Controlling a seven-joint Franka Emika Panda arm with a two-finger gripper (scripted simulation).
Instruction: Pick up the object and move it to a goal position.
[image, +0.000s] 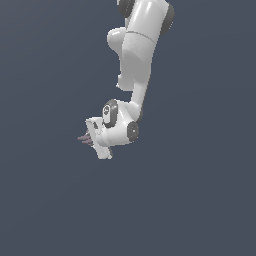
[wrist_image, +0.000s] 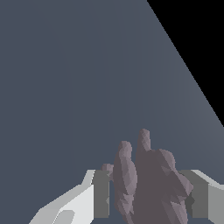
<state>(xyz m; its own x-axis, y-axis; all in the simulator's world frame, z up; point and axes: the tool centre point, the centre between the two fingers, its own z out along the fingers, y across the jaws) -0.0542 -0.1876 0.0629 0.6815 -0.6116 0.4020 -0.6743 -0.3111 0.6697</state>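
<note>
Gripper (image: 92, 138) pinches the object (image: 85, 139), a dull mauve-pink lump with finger-like ridges. In the wrist view the object (wrist_image: 148, 183) sits between the two grey pads (wrist_image: 101, 194), one pad on each side of it, and both press against its flanks. Its ridged tips stick out past the fingertips, away from the palm. In the exterior view only those tips show, poking out of the gripper toward the exterior view's left; the rest is hidden by the white fingers. The arm (image: 137, 60) comes down from above and bends at the wrist, so the gripper points sideways and a little downward. A plain grey-blue surface (image: 45, 200) fills the background, and the gripper with the object shows no contact with it.
</note>
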